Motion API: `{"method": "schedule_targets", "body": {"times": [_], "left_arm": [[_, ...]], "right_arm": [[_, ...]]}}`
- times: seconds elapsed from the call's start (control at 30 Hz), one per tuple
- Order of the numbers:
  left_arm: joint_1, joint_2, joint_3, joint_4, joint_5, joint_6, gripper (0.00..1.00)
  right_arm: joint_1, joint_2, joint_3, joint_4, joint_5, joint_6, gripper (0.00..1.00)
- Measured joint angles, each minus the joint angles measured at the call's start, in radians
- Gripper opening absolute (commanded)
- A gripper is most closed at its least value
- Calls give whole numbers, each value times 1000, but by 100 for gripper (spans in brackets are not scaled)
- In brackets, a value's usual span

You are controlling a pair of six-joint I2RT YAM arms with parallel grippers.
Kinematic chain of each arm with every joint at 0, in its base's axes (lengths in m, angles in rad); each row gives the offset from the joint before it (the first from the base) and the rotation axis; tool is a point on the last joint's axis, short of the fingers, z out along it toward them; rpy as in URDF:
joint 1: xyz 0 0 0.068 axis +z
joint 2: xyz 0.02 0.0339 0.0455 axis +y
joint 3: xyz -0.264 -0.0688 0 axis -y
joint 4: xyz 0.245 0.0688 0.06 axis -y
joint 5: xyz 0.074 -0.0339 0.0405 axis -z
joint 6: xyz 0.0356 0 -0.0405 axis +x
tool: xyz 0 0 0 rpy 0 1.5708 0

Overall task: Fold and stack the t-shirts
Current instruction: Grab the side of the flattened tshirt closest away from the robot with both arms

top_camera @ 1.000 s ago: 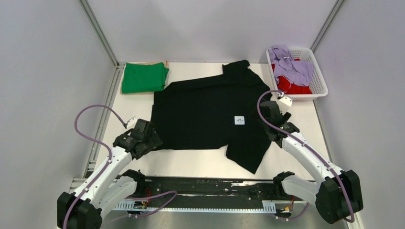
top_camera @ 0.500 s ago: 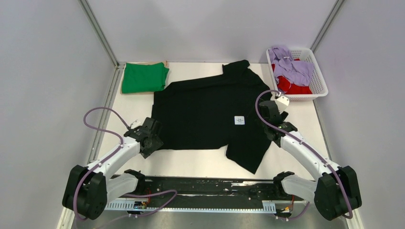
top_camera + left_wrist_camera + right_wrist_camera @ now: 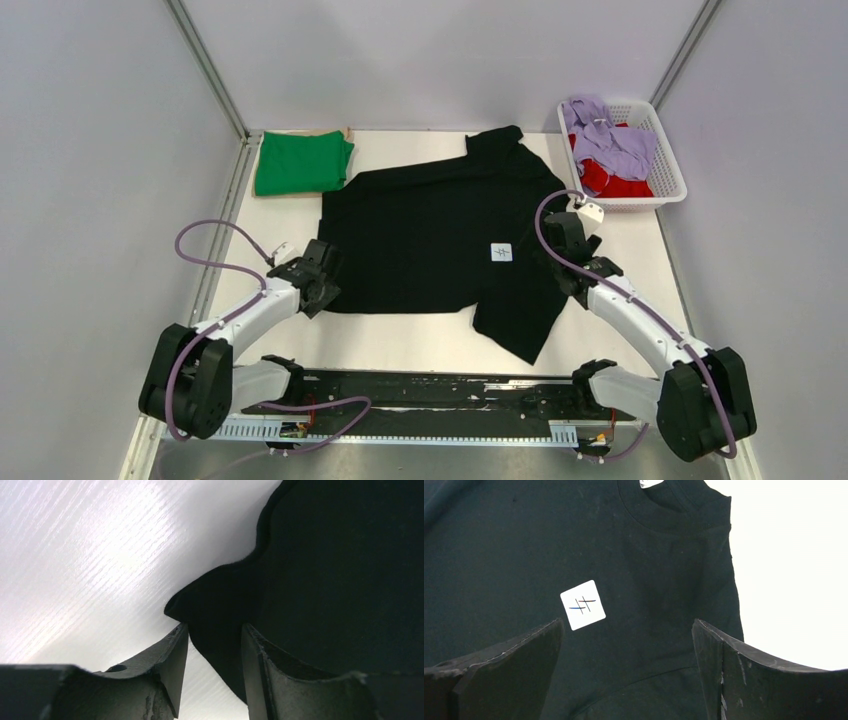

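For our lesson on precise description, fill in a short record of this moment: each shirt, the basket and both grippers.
black t-shirt: spread flat on the table, white label showing
green t-shirt: folded, far left corner
lavender t-shirt: heaped in the white basket
red t-shirt: in the basket, under the lavender one
left gripper: open, fingers either side of the black t-shirt's near left corner
right gripper: wide open, over the black t-shirt by its collar

White lattice basket (image 3: 669, 168), far right, pale table (image 3: 400, 345)
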Motion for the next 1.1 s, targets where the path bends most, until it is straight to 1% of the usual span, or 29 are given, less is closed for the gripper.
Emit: {"method": "schedule_targets", "body": {"times": [0.03,0.07,0.13,0.2,0.3,0.4,0.47,0.5,0.53,0.6,0.87,1.0,1.1], "left_arm": [[2,6,0,10,-8,0,44],[4,10,0,20,-14,0,39],[14,21,2,41,-20,1,32],[27,33,4,63,-21,2,27],[43,43,5,89,-20,7,26],[50,53,5,117,-19,18,28],[52,63,9,131,-19,24,27],[52,68,12,135,-19,27,23],[52,74,14,142,-20,29,11],[54,87,21,153,-18,35,0],[58,101,31,168,-10,73,0],[58,77,31,143,5,92,0],[58,10,30,109,24,103,0]], "right_arm": [[0,-5,0,0,-3,0,100],[0,-10,-1,0,-4,0,100],[-1,-20,-1,0,-8,0,100],[-2,-29,-2,1,-10,0,100],[-5,-45,-10,1,-11,0,100],[-6,-55,-14,1,-11,-1,100],[-6,-60,-14,1,-14,-1,100],[-6,-63,-14,0,-16,-1,100],[-6,-67,-14,0,-18,-1,100],[-6,-76,-15,0,-18,-1,100],[-6,-107,-16,-23,-33,-11,100],[-6,-109,-14,-78,-89,-12,97],[-3,-109,0,-144,-161,-10,96]]}}
